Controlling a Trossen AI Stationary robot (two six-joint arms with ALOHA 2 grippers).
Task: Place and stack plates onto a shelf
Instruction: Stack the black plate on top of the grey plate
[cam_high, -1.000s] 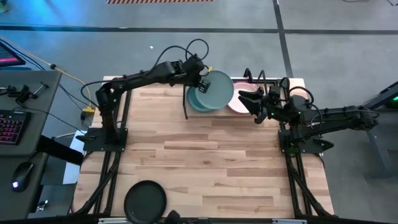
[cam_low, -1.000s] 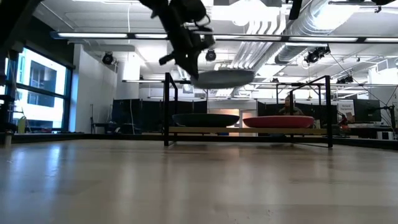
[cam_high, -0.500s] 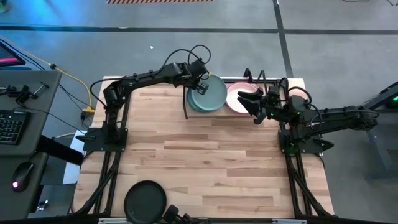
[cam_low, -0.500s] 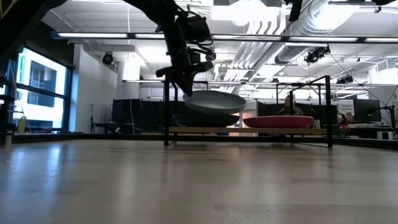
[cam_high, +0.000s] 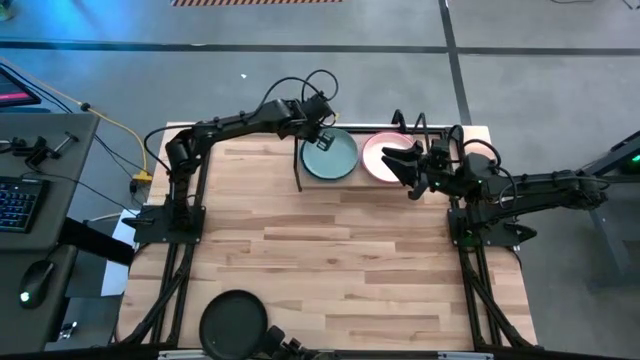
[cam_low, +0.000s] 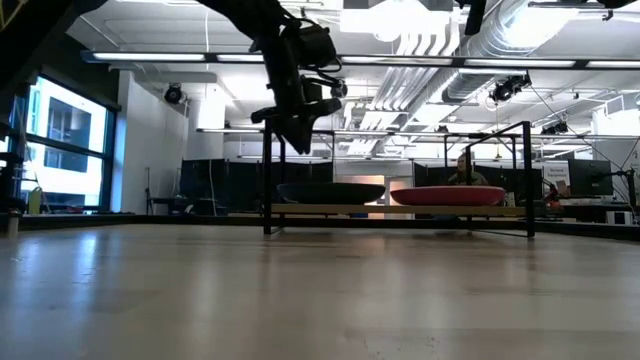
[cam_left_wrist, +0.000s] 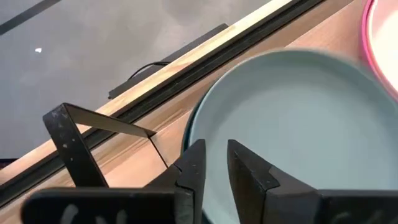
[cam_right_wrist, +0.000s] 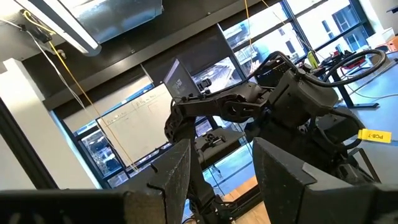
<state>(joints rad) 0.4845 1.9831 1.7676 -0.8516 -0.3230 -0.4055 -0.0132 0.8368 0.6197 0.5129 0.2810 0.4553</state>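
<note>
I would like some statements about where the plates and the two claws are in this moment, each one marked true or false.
1. The pale sage green plate lies on the dark teal plate on the shelf. True.
2. The left claw grips the sage plate. False: its fingers are a little apart, just above the plate's rim, holding nothing.
3. The black plate is on the shelf. False: it lies at the table's near edge.
4. The right claw is open at the cream-pink plate. True.
5. A magenta plate shows beneath the pink one, low view. True.

sage plate (cam_high: 331, 157) on shelf (cam_high: 478, 133) — left pincer (cam_high: 322, 137) above
</note>
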